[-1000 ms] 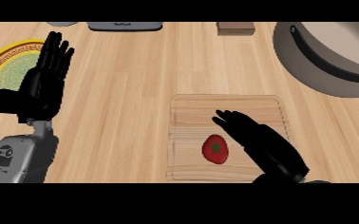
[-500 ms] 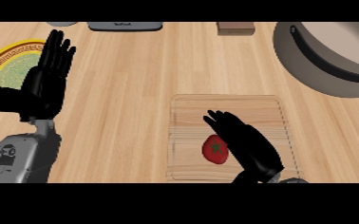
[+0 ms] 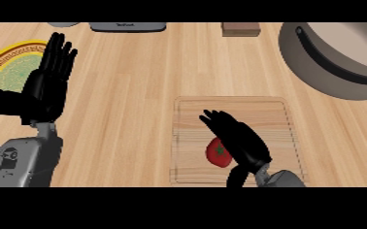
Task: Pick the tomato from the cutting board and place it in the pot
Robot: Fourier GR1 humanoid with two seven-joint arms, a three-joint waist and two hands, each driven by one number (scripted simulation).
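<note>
The pot (image 3: 331,58) waits well beyond the cutting board (image 3: 237,111). On that board, the right hand (image 3: 240,138) has slid leftward until its straight, spread fingers overlap the tomato (image 3: 217,154), not yet curled round it. Left hand (image 3: 46,85) rests open, far left of the board.

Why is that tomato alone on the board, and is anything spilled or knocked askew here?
Nothing stands out. The tomato lies whole on the cutting board, beside the open right hand. The pot stands upright, and nothing is spilled.
</note>
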